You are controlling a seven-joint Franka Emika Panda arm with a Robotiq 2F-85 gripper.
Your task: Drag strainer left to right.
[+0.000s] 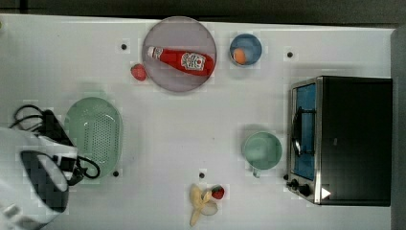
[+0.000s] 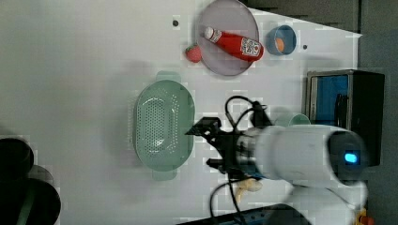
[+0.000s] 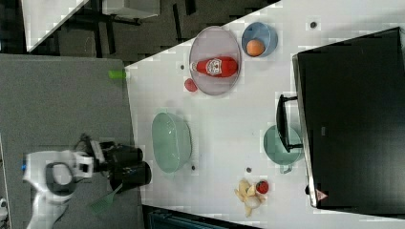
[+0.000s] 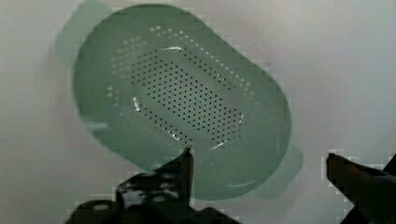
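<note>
Under the wide-open jaws of the gripper [image 4: 259, 161] sits the strainer [image 4: 182, 102], untouched; next, drop onto its rim.

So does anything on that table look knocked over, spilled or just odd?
Nothing is spilled or broken. The oddest sight is the ketchup bottle lying on its side across the grey plate. A peeled banana sits loose on the table. The strainer stands upright, and the open gripper hangs above it.
</note>
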